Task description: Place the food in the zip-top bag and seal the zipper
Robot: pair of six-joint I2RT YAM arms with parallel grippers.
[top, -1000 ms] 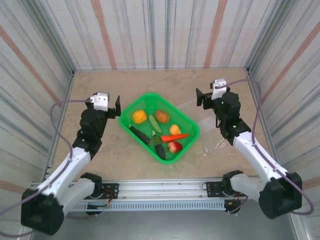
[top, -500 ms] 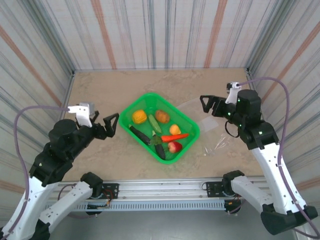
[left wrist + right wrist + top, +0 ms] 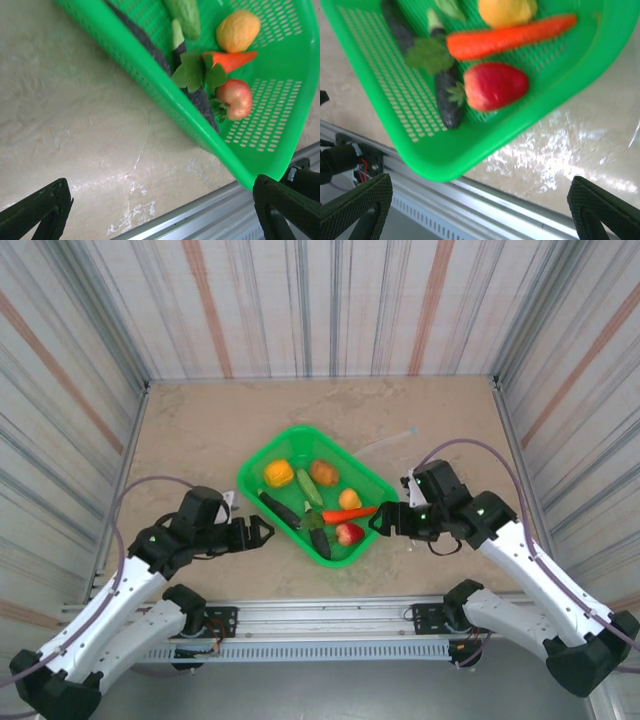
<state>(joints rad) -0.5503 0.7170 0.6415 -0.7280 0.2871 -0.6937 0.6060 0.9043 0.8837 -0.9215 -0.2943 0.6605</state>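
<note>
Food (image 3: 309,490) all sits in the green basket (image 3: 270,450) mid-bench. The zip-top bag (image 3: 390,458) lies just right of it and looks empty, so bagging all 8 pieces and sealing remain. Left gripper (image 3: 266,532) and right gripper (image 3: 374,524) flank the basket, jaws spread, holding nothing. The beige marbled bench (image 3: 200,430) is boxed in by striped walls (image 3: 300,300).
</note>
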